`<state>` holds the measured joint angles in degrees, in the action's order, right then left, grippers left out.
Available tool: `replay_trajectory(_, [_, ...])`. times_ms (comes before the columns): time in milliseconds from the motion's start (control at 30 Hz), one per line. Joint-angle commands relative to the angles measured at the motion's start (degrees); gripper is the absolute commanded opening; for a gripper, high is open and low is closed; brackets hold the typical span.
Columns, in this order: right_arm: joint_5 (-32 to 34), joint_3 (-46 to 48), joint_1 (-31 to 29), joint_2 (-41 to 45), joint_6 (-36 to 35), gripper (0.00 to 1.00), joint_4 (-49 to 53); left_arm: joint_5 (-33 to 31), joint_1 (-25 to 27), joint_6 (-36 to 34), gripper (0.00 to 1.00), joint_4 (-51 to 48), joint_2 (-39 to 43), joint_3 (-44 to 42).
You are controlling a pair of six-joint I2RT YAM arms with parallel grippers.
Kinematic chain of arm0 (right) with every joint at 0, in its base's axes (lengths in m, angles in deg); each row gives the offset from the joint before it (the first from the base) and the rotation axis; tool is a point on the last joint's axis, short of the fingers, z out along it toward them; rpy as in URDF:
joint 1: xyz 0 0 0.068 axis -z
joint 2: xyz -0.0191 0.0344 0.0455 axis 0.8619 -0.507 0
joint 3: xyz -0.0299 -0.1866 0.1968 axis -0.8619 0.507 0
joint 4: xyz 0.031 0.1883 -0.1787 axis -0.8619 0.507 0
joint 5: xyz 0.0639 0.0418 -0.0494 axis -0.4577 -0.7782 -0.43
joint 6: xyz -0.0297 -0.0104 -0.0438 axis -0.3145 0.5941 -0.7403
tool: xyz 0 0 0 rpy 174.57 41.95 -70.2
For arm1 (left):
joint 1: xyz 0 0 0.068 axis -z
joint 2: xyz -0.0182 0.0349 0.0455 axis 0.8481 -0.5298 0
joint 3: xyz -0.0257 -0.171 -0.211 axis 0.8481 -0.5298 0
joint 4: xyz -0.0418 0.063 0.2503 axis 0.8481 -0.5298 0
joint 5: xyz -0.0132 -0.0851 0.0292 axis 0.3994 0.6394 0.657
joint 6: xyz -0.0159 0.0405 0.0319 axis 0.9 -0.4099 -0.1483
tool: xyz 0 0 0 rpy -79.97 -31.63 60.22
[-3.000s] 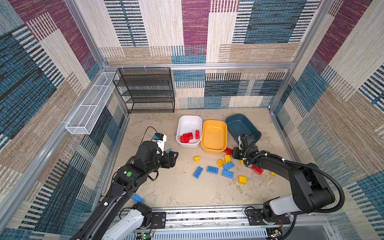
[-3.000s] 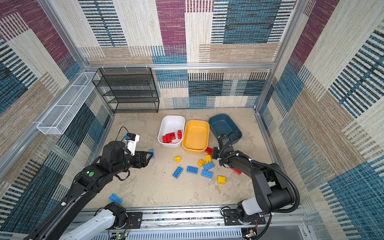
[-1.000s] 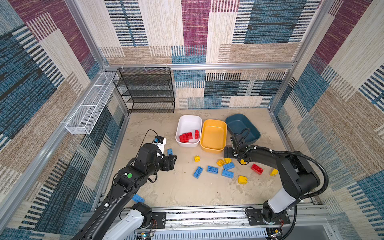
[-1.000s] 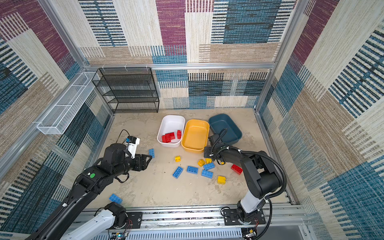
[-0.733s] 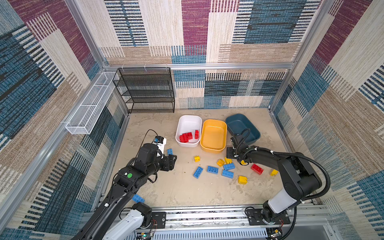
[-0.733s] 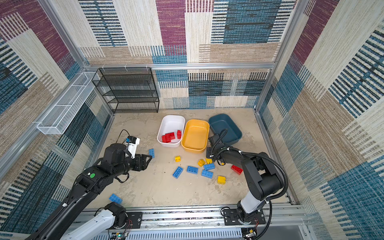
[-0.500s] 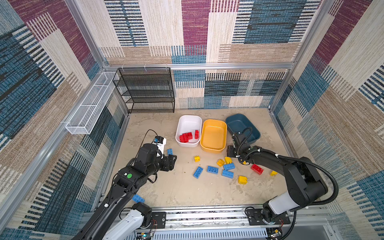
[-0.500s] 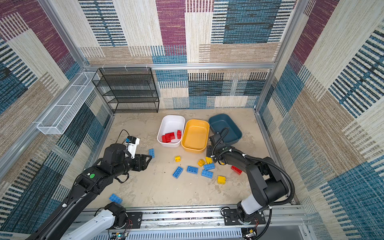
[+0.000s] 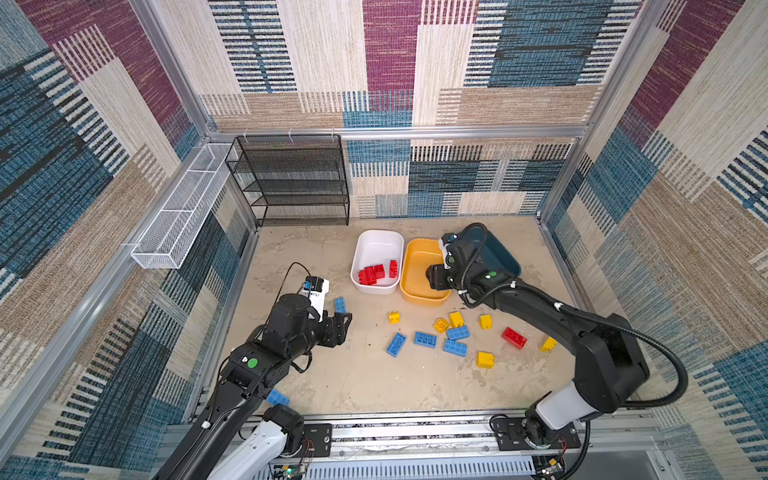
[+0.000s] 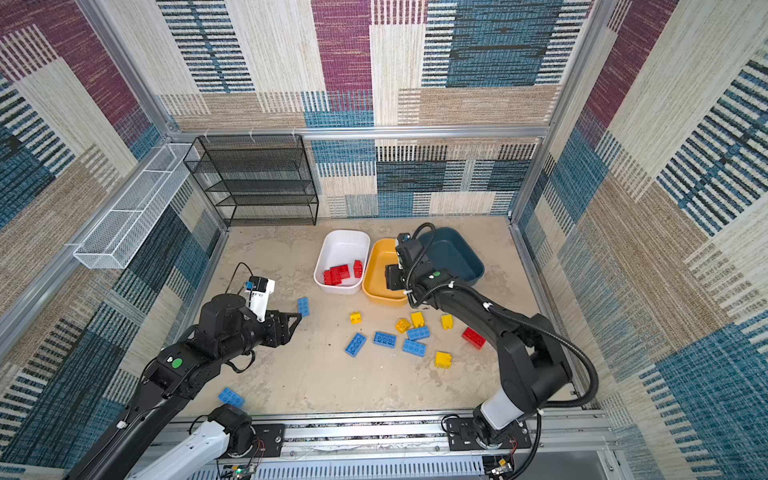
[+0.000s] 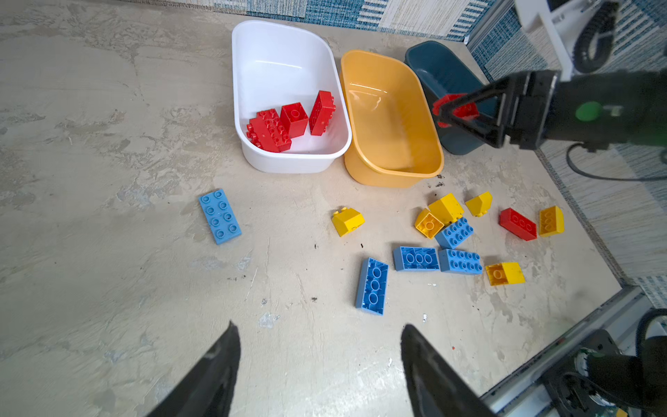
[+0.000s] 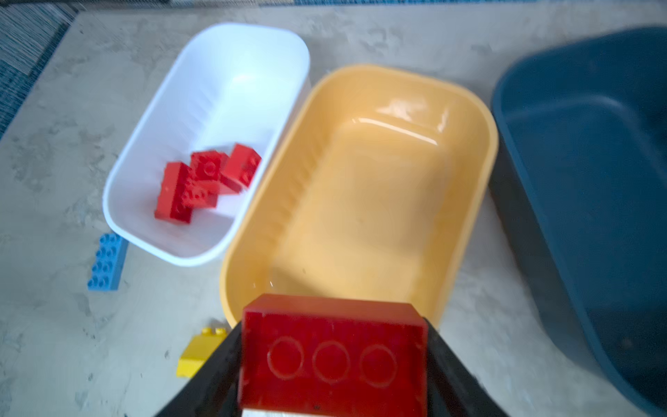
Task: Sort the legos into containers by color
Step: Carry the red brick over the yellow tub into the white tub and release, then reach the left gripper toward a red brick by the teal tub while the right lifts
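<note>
The right tool (image 11: 451, 112) is clenched on a red brick (image 12: 332, 357) and is held over the edge of the yellow tub (image 9: 415, 262). More red bricks (image 9: 376, 274) are piled in the white tub (image 9: 376, 247) alongside. The left tool (image 11: 317, 335) is held spread, grasping nothing, above the worktop (image 9: 365, 382), where loose bricks (image 9: 424, 339) in blue, yellow and red are scattered.

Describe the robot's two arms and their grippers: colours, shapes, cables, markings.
Both arms, left arm and right arm, are matte black with rounded joints, a white base link and a round green dot. The left gripper and right gripper have black tapered triangular fingers. A white camera mount sits on the left wrist; a black ribbed hose loops along the right arm.
</note>
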<state>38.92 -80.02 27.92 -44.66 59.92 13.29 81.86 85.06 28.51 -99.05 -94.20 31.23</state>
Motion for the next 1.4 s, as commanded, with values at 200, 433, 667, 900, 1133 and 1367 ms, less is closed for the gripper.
replay_trajectory(200, [-7.8,-20.8,-1.9,-19.1,-1.1,0.57,1.4,0.0,0.0,-1.5,0.71,0.9,0.8,-0.5])
replay_trajectory(433, [-9.3,-30.0,-2.6,-27.8,-1.3,0.57,3.2,0.8,0.1,-1.6,0.71,1.2,-0.1,-0.6])
replay_trajectory(667, [-10.2,-35.3,-2.6,-32.1,-1.9,0.73,4.4,0.8,0.1,-1.4,0.71,0.8,-1.5,-0.2])
replay_trajectory(900, [-10.8,-36.7,-2.6,-30.5,-2.5,0.88,4.0,2.4,1.7,-2.2,0.71,1.2,-3.6,0.5])
replay_trajectory(1133, [-15.2,-30.6,-0.4,-21.3,-2.4,0.91,0.3,-3.7,13.7,-0.4,0.71,5.9,-11.2,1.8])
replay_trajectory(1367, [-18.4,-22.7,4.8,-7.5,-1.3,0.92,-0.9,-5.6,26.3,-1.7,0.71,17.5,-30.1,7.3])
